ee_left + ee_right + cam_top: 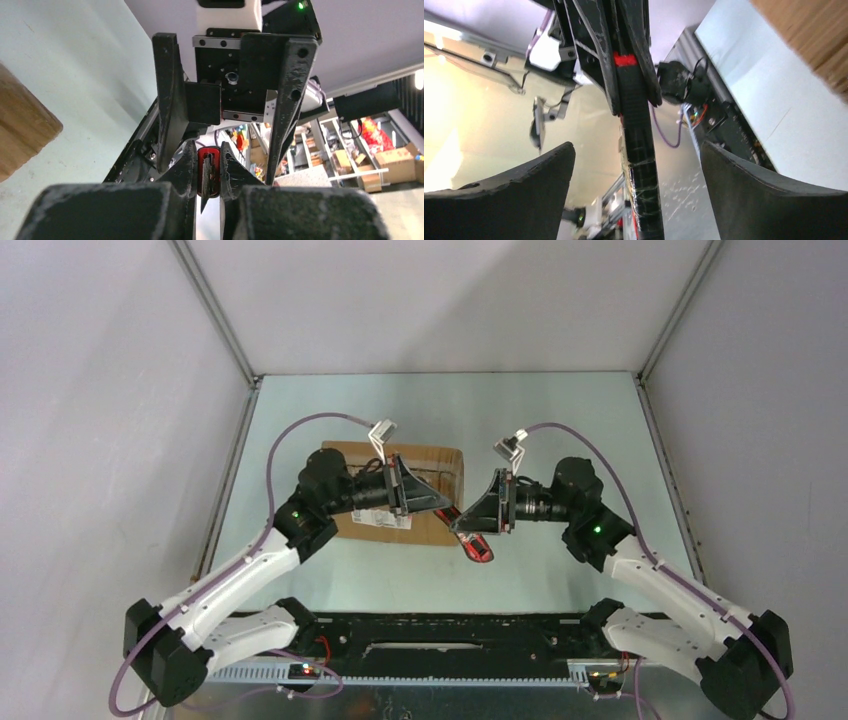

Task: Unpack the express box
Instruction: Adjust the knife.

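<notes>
Your left fingers (186, 167) clench the red-and-black cutter (207, 167); your right fingers (531, 180) stand released around it.
The express box (440, 462) lies flat on the surface (560, 420), with bare room off every edge.

Top view. The express box (440, 465) lies flat on the pale counter (560, 430), with a white label (378, 524) on its near side. The left arm (240, 570) reaches over the box and the right arm (650, 570) comes in opposite. The left jaws and right jaws meet near the box's near right corner. A red-and-black tool (479, 551) projects from between them; which jaws grip it seems indeterminate from above.
</notes>
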Action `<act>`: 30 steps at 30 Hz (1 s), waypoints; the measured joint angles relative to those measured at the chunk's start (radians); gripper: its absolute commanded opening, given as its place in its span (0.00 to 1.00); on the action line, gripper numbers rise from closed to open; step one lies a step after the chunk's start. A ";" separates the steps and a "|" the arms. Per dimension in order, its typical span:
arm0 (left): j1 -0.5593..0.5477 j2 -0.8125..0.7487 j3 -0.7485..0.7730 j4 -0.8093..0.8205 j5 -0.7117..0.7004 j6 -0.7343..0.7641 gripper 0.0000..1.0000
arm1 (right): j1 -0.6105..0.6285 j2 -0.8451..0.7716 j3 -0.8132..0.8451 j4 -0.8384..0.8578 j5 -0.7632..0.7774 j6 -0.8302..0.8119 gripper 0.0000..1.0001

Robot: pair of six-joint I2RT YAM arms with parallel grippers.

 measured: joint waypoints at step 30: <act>-0.291 -0.010 -0.112 0.296 -1.103 -0.547 0.00 | 0.299 -0.012 -0.174 0.564 1.319 -0.232 0.96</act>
